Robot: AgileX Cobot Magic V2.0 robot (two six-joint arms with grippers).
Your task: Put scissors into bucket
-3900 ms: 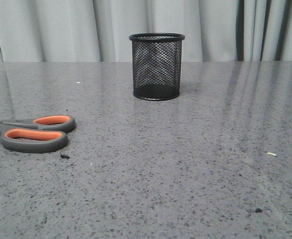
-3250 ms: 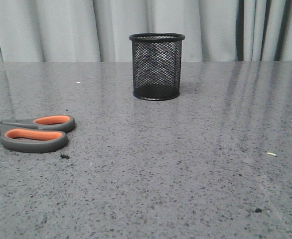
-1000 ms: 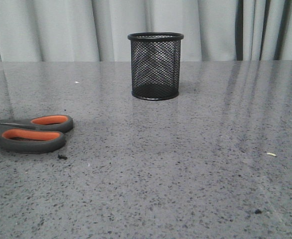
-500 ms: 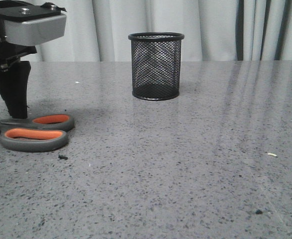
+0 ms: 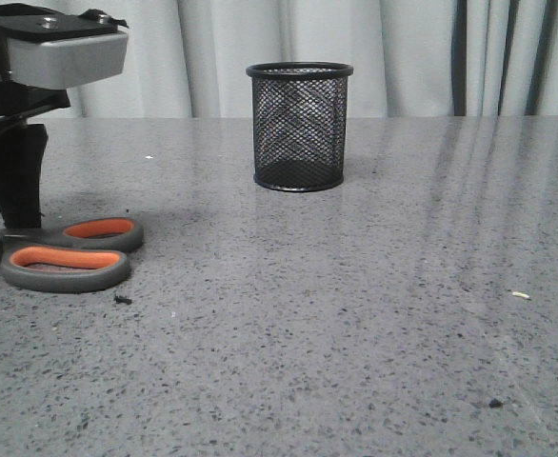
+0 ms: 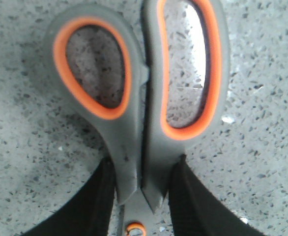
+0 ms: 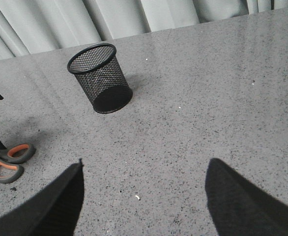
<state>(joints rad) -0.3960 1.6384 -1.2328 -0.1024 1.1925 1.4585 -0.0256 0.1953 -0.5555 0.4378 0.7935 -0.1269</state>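
Observation:
The scissors [image 5: 89,276] lie flat at the left of the table, dark grey handles lined in orange, blades out of view to the left. My left gripper [image 5: 8,238] stands over them. In the left wrist view its black fingers [image 6: 100,206] press on both sides of the scissors' [image 6: 134,147] handle neck, just beside the orange pivot. The bucket [image 5: 299,129], a black wire-mesh cup, stands upright and empty at the back middle, well apart from the scissors; it also shows in the right wrist view [image 7: 100,78]. My right gripper [image 7: 144,196] is open and empty, above bare table.
The grey speckled table [image 5: 355,286] reaches back to a pale curtain [image 5: 422,57]. A dark crumb [image 5: 123,299] lies next to the scissors' handles. A white crumb [image 5: 519,295] and a dark speck [image 5: 493,403] lie at the right front.
My left gripper came into view from the left and came down over the scissors; its fingers have closed in on the handle neck. The scissors and bucket stay in place.

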